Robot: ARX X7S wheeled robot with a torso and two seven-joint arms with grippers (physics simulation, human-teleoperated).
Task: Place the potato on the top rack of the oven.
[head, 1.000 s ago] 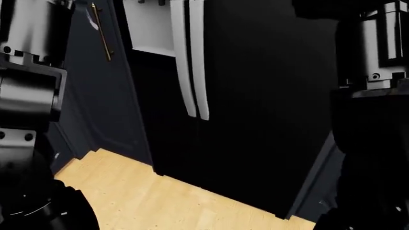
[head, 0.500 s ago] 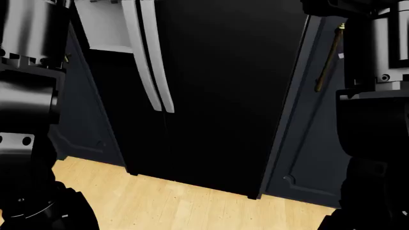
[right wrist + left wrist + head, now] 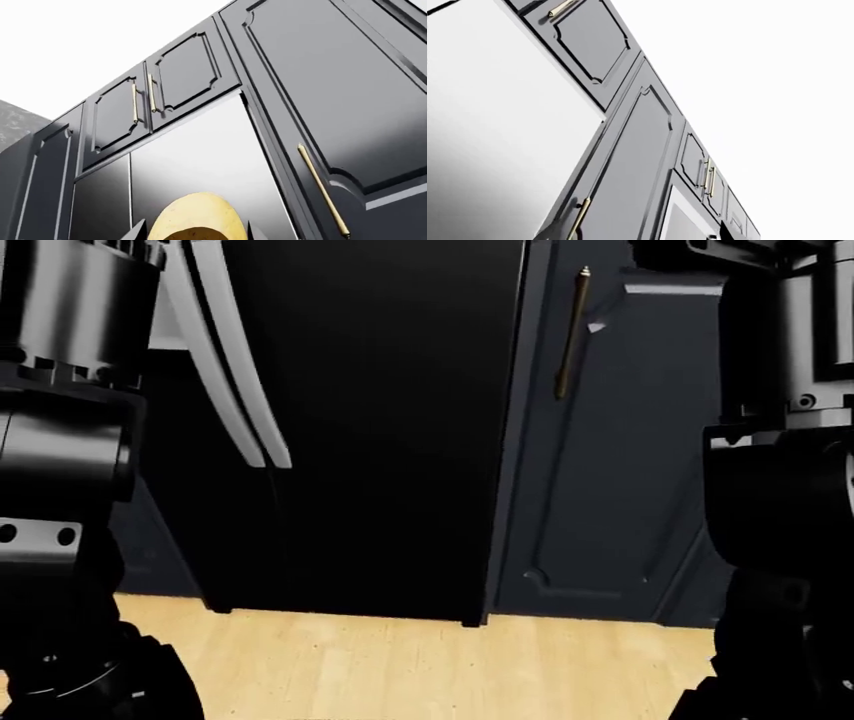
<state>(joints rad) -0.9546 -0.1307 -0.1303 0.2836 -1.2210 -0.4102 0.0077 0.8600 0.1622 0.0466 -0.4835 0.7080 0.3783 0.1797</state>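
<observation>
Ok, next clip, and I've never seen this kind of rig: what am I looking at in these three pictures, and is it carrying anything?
These are simulator renders of a wheeled robot with two arms. The head view looks forward and down: the dark bulky shapes at each edge are its own arms, and ahead stands a tall black fridge with long silver handles, a dark cabinet door beside it, and a pale wood floor below. No oven shows in any picture.

The other two pictures come from cameras near each hand, both aimed up at the cabinets. In the right wrist view, the yellow-tan potato sits between the right hand's fingers, so it looks held. Of the left hand, only the fingertips show, apart and with nothing seen between them.
</observation>
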